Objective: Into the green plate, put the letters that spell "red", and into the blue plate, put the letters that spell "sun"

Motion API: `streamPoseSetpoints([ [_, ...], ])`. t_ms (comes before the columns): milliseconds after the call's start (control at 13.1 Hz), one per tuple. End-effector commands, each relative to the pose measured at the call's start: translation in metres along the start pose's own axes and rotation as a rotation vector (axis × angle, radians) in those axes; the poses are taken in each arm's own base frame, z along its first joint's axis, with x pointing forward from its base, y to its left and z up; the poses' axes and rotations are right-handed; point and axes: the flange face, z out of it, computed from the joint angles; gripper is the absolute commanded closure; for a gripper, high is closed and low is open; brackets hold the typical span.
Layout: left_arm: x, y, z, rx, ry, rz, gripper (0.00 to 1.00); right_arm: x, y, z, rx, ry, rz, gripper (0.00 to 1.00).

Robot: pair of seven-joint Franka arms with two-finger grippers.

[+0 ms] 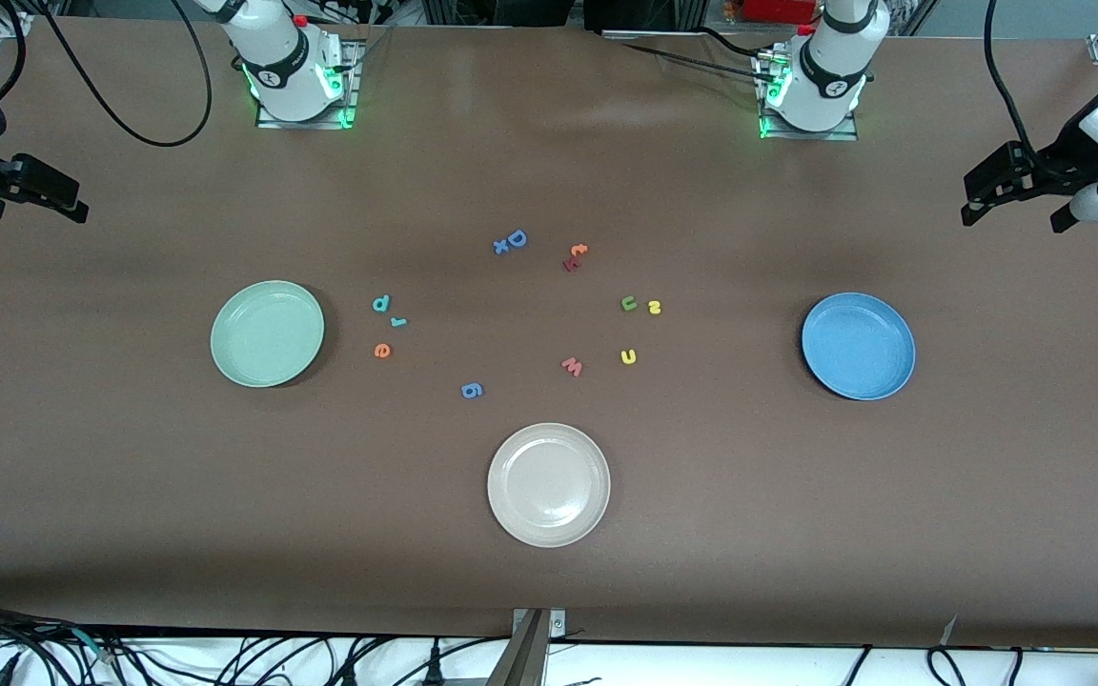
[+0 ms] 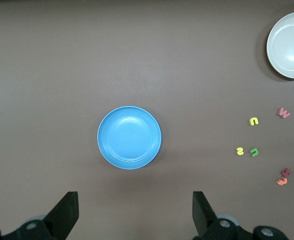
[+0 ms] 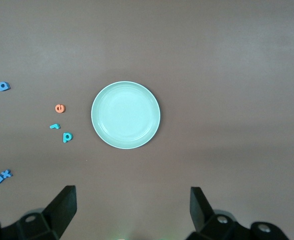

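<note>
Both arms waited high, the left gripper (image 2: pixel 134 215) released above the blue plate (image 1: pixel 858 345) near the left arm's end of the worktop, the right gripper (image 3: pixel 131 212) released above the green plate (image 1: pixel 267 332) near the right arm's end. The teal "d" (image 1: pixel 380 303), teal "r" (image 1: pixel 398 322) and orange "e" (image 1: pixel 382 351) lay just beside the green plate toward mid-table. The green "u" (image 1: pixel 629 304), yellow "s" (image 1: pixel 654 307) and yellow "n" (image 1: pixel 629 356) lay toward the blue plate, well apart from it; both plates were empty.
</note>
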Motion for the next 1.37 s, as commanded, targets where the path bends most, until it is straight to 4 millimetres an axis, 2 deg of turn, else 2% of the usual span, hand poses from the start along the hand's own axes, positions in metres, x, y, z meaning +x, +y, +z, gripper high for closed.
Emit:
streamPoseSetpoints([
  [0,0.002,0.002,-0.005,-0.029,0.009,0.008,0.0,-0.004,-0.002,-0.006,0.013,-0.01,0.001,0.0],
  [685,0.002,0.002,-0.007,-0.029,0.013,0.009,0.0,-0.004,-0.001,-0.001,0.014,-0.03,0.01,0.0],
  [914,0.002,0.002,-0.007,-0.029,0.013,0.009,0.0,-0.001,-0.002,0.018,0.01,-0.108,-0.005,0.0],
  [1066,0.003,0.002,-0.006,-0.029,0.012,0.008,0.0,0.002,-0.013,0.023,0.005,-0.12,-0.014,0.0],
  [1142,0.002,0.002,-0.007,-0.03,0.013,0.009,0.0,0.007,-0.014,0.039,0.01,-0.153,-0.032,0.0],
  [1218,0.003,0.002,-0.006,-0.029,0.012,0.008,0.0,0.021,-0.022,0.072,0.016,-0.24,-0.06,0.0],
  [1294,0.002,0.003,-0.007,-0.03,0.013,0.009,0.0,0.023,-0.03,0.072,0.049,-0.244,-0.085,0.0],
])
